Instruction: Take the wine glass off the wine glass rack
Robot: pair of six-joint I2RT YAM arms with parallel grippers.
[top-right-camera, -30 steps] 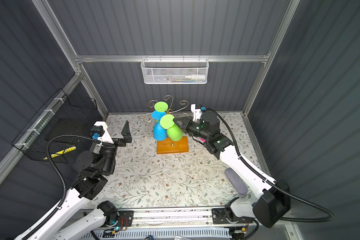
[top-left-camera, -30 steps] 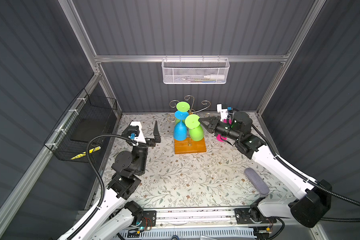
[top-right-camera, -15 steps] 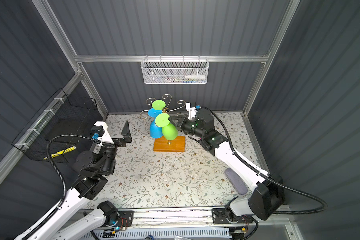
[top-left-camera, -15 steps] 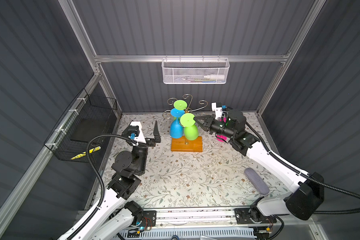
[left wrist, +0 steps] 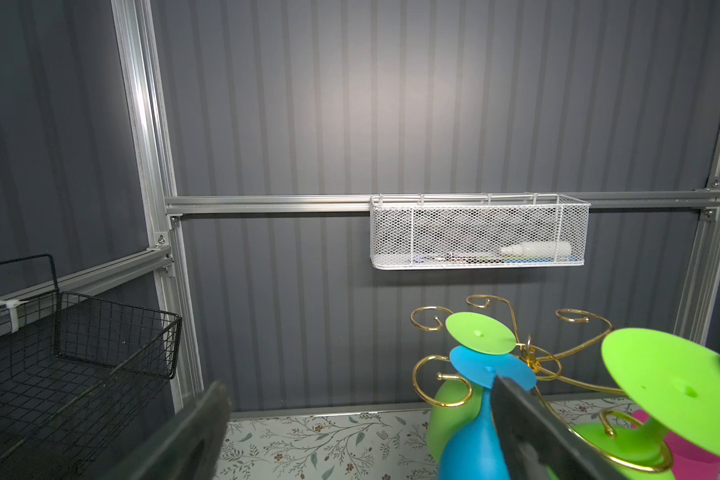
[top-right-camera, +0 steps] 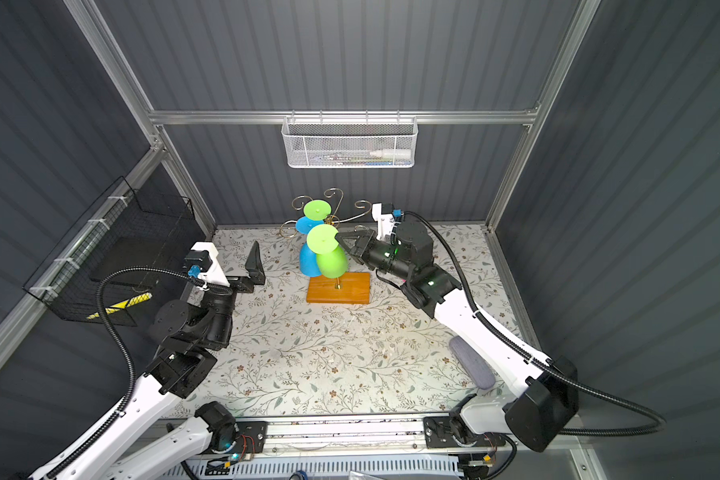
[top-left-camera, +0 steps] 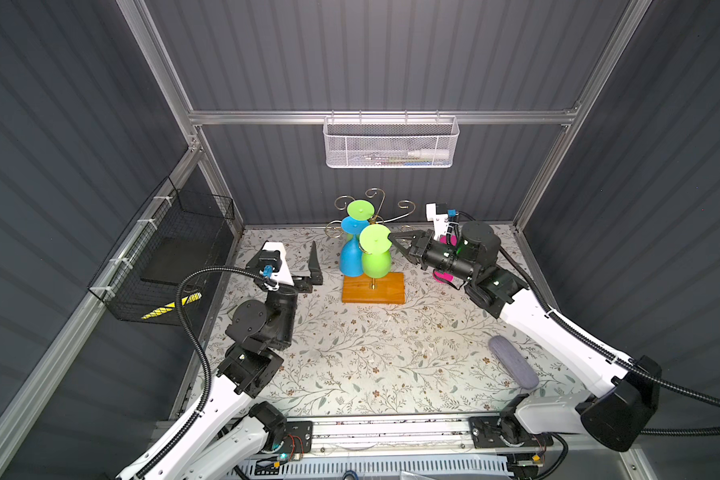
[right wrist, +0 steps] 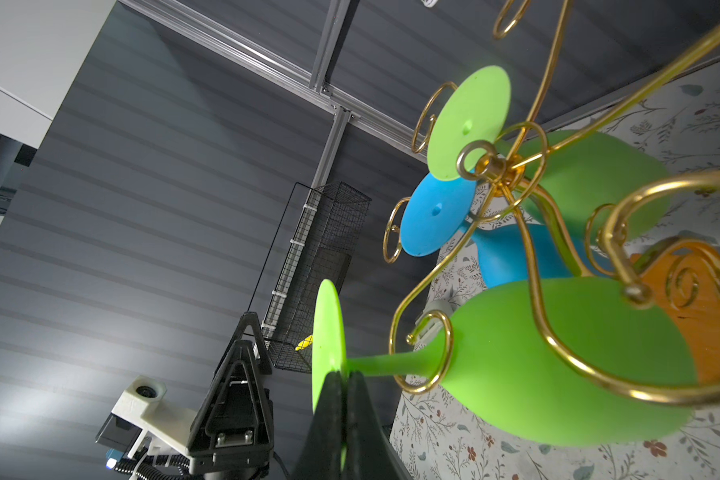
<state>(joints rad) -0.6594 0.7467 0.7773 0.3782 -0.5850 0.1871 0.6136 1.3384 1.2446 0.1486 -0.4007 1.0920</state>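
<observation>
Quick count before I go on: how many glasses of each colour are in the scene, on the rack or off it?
Green: 2, front green glass and back green glass
Blue: 1, blue glass
Pink: 1, pink glass, mostly hidden
Total: 4

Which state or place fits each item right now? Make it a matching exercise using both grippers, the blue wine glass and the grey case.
Things:
1. left gripper
2. right gripper
3. blue wine glass
4. grey case

States or places:
A. lies on the floral tabletop, apart from the rack
B. shut on the foot of the front green wine glass
C. open, holding nothing
D. hangs upside down on the wine glass rack

Pairs: 1-C; 2-B; 3-D; 4-A
</observation>
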